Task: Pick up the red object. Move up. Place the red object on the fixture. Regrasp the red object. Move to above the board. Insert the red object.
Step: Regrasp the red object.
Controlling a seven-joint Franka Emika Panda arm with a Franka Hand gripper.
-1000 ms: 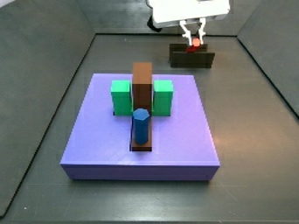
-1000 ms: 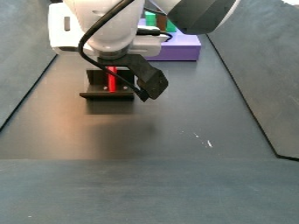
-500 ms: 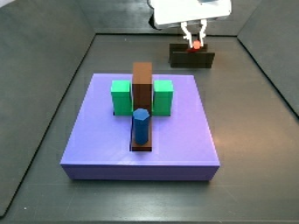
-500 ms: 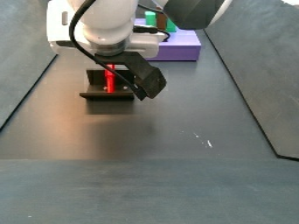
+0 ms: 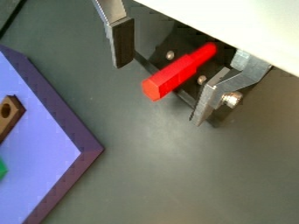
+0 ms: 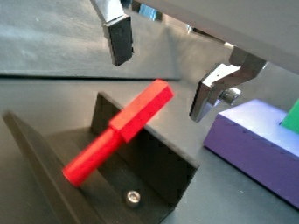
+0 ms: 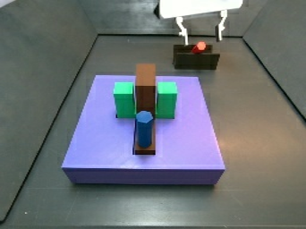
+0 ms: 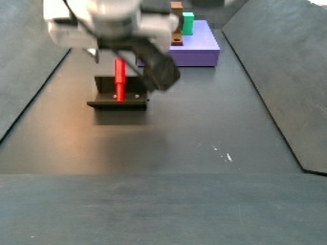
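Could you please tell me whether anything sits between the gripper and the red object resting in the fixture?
Nothing visible does. The gripper hangs open just above the red object, which leans in the fixture; the gap between the fingers holds nothing. The board stands apart.

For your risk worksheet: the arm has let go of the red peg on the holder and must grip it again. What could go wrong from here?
1. The red peg leans on the fixture, so closing off-centre could tip it.
2. The gripper hangs above with jaws open; a skewed descent could strike the fixture's wall.
3. A tilted grip may jam insertion at the board.
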